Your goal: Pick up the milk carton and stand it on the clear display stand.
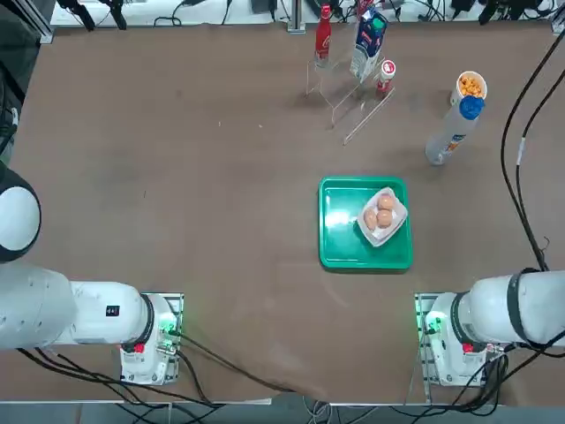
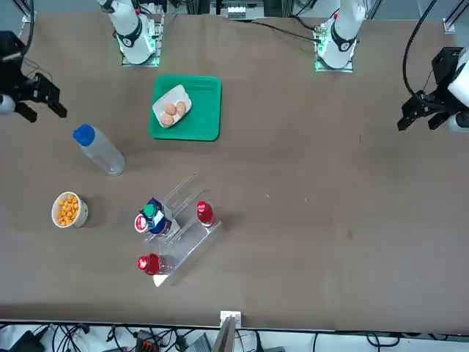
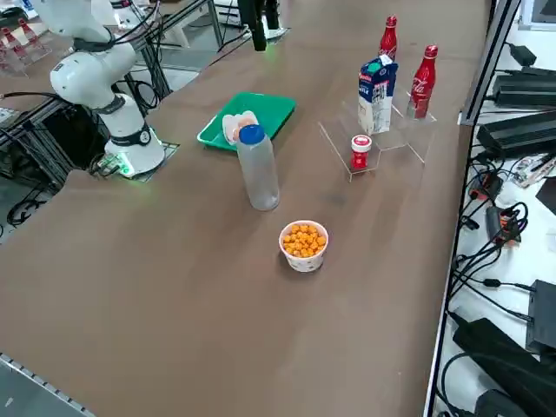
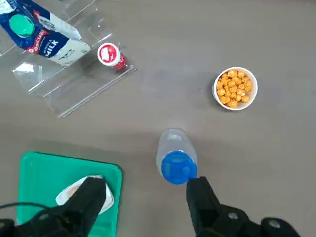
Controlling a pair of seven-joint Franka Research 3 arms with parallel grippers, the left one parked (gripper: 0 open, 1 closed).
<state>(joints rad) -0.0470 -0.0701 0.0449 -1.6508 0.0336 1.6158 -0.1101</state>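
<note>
The milk carton (image 3: 375,95), white with a dark blue top, stands upright on the clear display stand (image 3: 391,141) at the table's far side. The top view shows the milk carton (image 1: 366,40) on the stand (image 1: 353,104), and so does the front view: milk carton (image 2: 155,218), stand (image 2: 189,236). My right gripper (image 4: 145,197) hangs high above the table, open, with nothing between its fingers. In the wrist view the carton (image 4: 44,39) and stand (image 4: 74,86) lie well beyond it. The front view has my right gripper (image 2: 42,108) at the table's edge, far from the carton.
Two slim red bottles (image 3: 423,80) and a small red-capped jar (image 3: 360,150) share the stand. A tall bottle with a blue cap (image 3: 258,169) and a cup of orange snacks (image 3: 304,245) stand nearby. A green tray (image 1: 340,238) holds a dish of eggs (image 1: 382,215).
</note>
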